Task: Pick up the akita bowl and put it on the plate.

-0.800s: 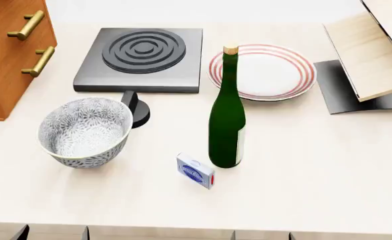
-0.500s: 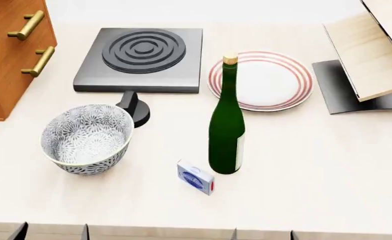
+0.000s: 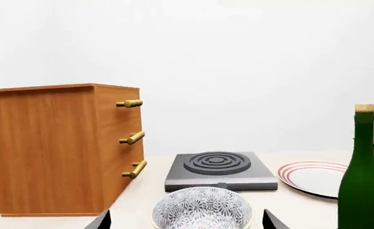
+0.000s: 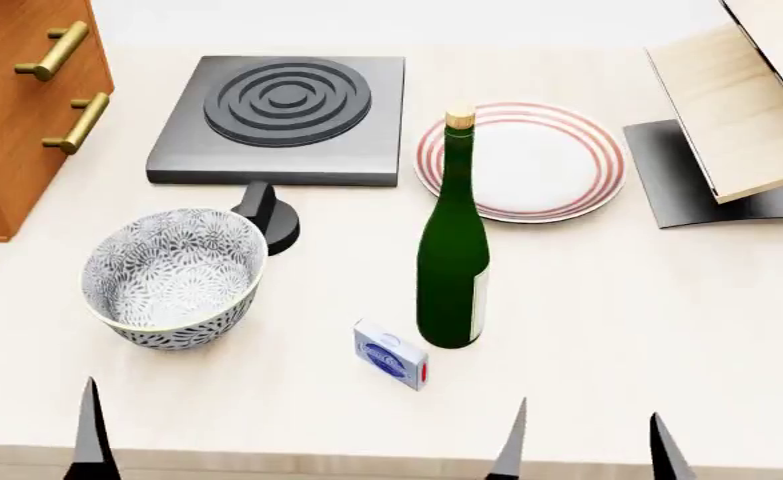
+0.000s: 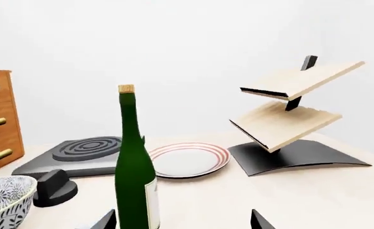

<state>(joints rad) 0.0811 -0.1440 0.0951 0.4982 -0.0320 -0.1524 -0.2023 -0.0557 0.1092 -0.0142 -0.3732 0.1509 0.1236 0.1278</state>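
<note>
The akita bowl stands upright at the counter's front left, white with a dense grey-blue floral pattern. The plate, white with red rings, lies at the back right of centre, bare. One dark fingertip of my left gripper pokes up at the head view's bottom edge, nearer than the bowl. My left gripper is open, and the bowl shows ahead between its fingers, untouched. My right gripper is open near the front edge, holding nothing. The right wrist view also shows the plate.
A tall green bottle stands between bowl and plate, with a small blue box at its foot. A dark square burner and its knob sit behind the bowl. A wooden cabinet stands left, a tilted shelf rack right.
Dark fingertips of both grippers have risen into the bottom edge of the head view. Before that the bowl, plate, bottle and box settled slightly. Bowl, plate and bottle stay where they settled.
</note>
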